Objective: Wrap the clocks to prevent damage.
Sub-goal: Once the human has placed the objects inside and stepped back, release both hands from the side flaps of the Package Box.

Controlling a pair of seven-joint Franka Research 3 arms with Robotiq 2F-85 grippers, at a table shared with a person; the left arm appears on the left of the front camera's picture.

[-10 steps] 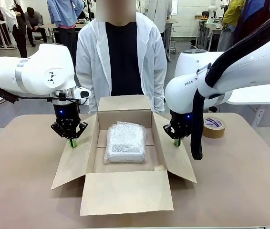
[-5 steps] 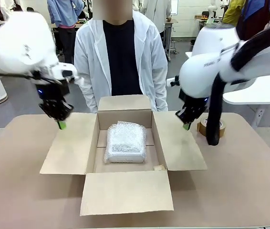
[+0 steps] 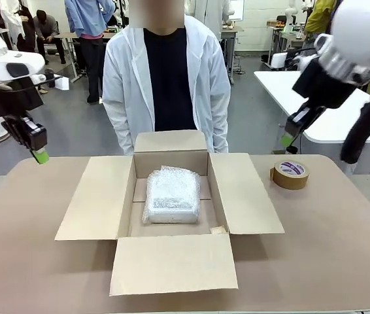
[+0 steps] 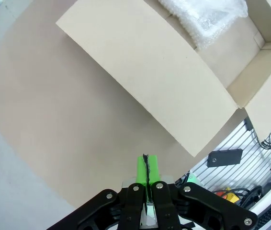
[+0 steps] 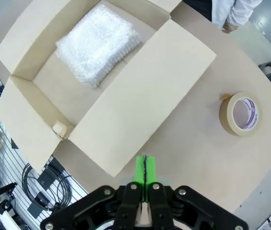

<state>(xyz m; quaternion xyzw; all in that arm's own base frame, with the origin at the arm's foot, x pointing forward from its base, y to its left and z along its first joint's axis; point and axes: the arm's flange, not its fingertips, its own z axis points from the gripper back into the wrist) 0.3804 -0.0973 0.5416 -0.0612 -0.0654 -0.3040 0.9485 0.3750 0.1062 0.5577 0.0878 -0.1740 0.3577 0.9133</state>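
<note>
Honestly, you look about done: clocks [image 3: 172, 195] sit bubble-wrapped in the open carton [image 3: 244, 193], left gripper [image 3: 39, 156] and right gripper [image 3: 287, 139] clenched empty.

Grey floor [image 3: 250, 124] stretches far behind the near tan table [image 3: 342, 248]; a white table [image 3: 276, 88] stands far right, people [image 3: 87, 19] far left, under bright even light

The clocks [image 4: 205, 17] are cut off by the left wrist view's top edge
</note>
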